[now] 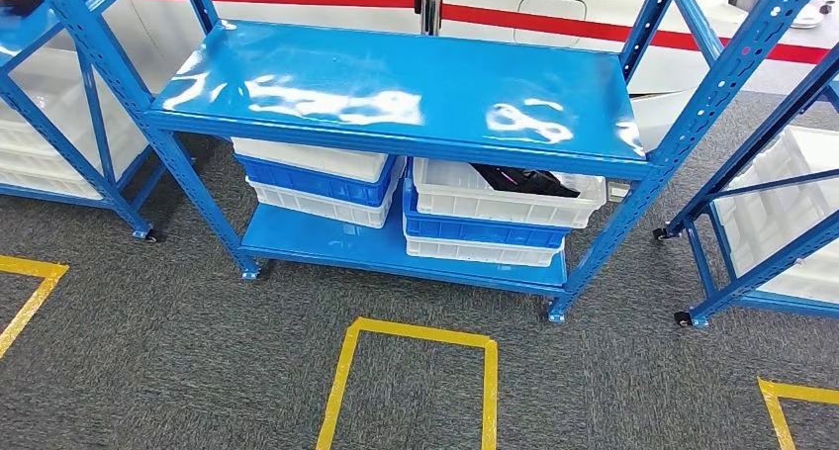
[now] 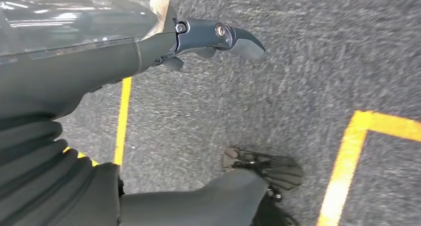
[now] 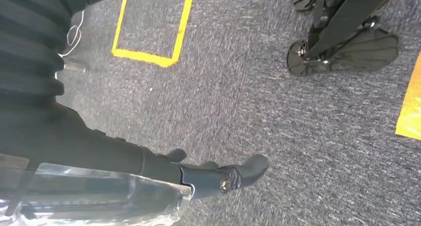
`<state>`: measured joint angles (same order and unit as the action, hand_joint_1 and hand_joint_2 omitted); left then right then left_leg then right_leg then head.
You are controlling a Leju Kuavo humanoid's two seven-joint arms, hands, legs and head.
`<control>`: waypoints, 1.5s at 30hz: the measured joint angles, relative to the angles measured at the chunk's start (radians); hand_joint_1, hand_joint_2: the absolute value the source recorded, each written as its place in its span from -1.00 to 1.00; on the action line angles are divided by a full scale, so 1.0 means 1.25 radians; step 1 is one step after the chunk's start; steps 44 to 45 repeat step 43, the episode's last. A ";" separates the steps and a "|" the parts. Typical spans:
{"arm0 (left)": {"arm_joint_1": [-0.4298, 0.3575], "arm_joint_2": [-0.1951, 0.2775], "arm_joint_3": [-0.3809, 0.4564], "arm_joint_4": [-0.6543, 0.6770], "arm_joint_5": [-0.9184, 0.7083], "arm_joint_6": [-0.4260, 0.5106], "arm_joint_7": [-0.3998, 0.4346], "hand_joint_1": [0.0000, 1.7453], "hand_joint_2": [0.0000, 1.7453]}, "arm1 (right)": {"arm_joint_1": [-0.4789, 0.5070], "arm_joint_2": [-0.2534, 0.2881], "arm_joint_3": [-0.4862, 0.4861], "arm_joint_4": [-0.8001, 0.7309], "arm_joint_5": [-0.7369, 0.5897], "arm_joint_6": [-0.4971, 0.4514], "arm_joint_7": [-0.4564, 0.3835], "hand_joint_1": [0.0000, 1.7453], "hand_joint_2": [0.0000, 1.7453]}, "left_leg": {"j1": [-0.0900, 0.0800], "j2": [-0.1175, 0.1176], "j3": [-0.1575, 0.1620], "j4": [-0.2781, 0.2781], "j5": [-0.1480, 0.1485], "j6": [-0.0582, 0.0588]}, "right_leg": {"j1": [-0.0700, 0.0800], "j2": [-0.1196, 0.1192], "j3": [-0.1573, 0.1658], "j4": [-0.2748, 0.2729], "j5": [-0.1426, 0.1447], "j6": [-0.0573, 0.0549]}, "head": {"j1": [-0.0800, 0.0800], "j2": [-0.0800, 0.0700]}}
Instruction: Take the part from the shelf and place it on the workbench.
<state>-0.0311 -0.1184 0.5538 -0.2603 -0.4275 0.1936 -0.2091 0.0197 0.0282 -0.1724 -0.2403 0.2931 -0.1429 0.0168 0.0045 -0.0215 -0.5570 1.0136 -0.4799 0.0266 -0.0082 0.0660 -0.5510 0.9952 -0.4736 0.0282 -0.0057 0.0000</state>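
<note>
**Q:** Part location?

**A:** A dark part (image 1: 524,180) lies in the top white crate (image 1: 505,198) on the right of the blue shelf's (image 1: 396,89) lower level. That crate sits on a blue and a white one. A second crate stack (image 1: 317,178) stands just beside it on the left.

**Q:** And each robot hand?

**A:** The left robot hand (image 2: 198,42) hangs above grey carpet (image 2: 298,77), fingers stretched out and loose, holding and touching nothing. The right robot hand (image 3: 218,174) is the same: fingers extended, released, over carpet beside yellow floor tape (image 3: 149,57).
</note>
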 joint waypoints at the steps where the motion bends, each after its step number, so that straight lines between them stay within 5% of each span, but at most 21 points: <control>1: 0.006 0.004 -0.018 -0.004 0.016 -0.007 0.008 -1.00 -1.00 | 0.004 -0.001 0.005 -0.005 -0.011 0.005 0.000 -1.00 1.00 | 0.000 0.000 0.000 0.000 0.000 0.000 | 0.000 0.000 -0.001 0.000 0.000 0.000 | 0.000 0.000; 4: 0.024 0.015 -0.073 -0.017 0.063 -0.028 0.031 -1.00 -1.00 | 0.017 -0.004 0.021 -0.018 -0.043 0.021 -0.001 -1.00 1.00 | 0.000 0.000 0.000 0.000 0.000 0.000 | 0.000 0.000 -0.002 0.000 0.000 0.000 | 0.000 0.000; 8: 0.048 0.029 -0.147 -0.034 0.126 -0.056 0.061 -1.00 -1.00 | 0.034 -0.008 0.042 -0.037 -0.086 0.041 -0.002 -1.00 -1.00 | 0.000 0.000 0.000 0.000 0.000 0.000 | 0.000 0.000 -0.004 0.000 0.000 0.000 | 0.000 0.000; 22: 0.120 0.073 -0.377 -0.088 0.331 -0.147 0.160 -1.00 -1.00 | 0.086 -0.019 0.108 -0.096 -0.226 0.108 -0.011 -1.00 -1.00 | 0.000 0.000 0.000 0.000 -0.001 0.000 | 0.000 0.000 -0.006 0.000 -0.002 0.001 | 0.000 0.000; 45: 0.129 0.081 -0.420 -0.098 0.340 -0.152 0.165 -1.00 -1.00 | 0.093 -0.023 0.123 -0.110 -0.233 0.114 -0.012 -1.00 -1.00 | 0.000 0.000 0.000 0.000 -0.001 0.000 | 0.000 0.000 -0.006 0.000 -0.002 0.002 | 0.000 0.000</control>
